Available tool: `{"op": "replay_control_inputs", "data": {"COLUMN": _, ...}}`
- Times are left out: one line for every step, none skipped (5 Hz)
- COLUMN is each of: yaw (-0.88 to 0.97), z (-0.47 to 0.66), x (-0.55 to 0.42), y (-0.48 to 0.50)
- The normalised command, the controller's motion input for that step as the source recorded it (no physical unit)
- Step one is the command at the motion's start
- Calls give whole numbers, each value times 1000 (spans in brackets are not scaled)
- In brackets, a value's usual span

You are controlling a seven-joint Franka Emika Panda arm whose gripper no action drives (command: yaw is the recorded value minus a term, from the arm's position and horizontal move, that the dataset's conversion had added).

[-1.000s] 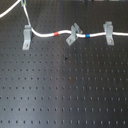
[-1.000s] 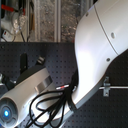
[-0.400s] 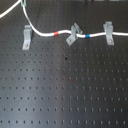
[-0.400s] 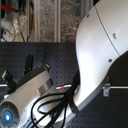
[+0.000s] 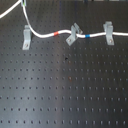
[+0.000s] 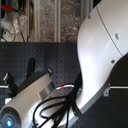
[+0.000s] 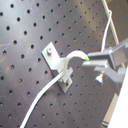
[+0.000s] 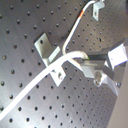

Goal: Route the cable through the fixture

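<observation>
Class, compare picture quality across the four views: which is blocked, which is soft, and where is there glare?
Second exterior view: the arm blocks most of the board. First exterior view: unobstructed but soft, with the cable still readable. Both wrist views: the gripper is blurred, and pale glare washes over the board.

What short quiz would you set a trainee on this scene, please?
1. True or false: the board carries three grey clips.
2. In the first exterior view, which band lies between the fixture and the skewed clip: A red, B blue, C neither?
3. Fill in: in both wrist views the claw grips the ____.
Key: 1 true; 2 A; 3 cable.
</observation>
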Motion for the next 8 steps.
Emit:
{"op": "replay_control_inputs", "data": {"yaw": 83, "z": 176, "x": 121, "y": 128}}
{"op": "replay_control_inputs", "data": {"yaw": 34, "z": 231, "x": 5, "y": 70}}
{"op": "replay_control_inputs", "data": {"yaw": 9, "z": 201, "x": -10, "y": 85}}
{"op": "replay_control_inputs", "data": {"yaw": 0, "z": 257, "x": -11, "y": 122}}
{"op": "replay_control_inputs", "data": {"yaw": 0, "z": 204, "x": -54, "y": 137}}
{"op": "replay_control_inputs", "data": {"yaw": 0, "z": 125, "x": -150, "y": 140}}
{"op": "replay_control_inputs", "data": {"yaw": 0, "z": 191, "x": -202, "y": 184}}
{"op": "replay_control_inputs", "data": {"yaw": 0, "z": 221, "x": -146, "y": 235}}
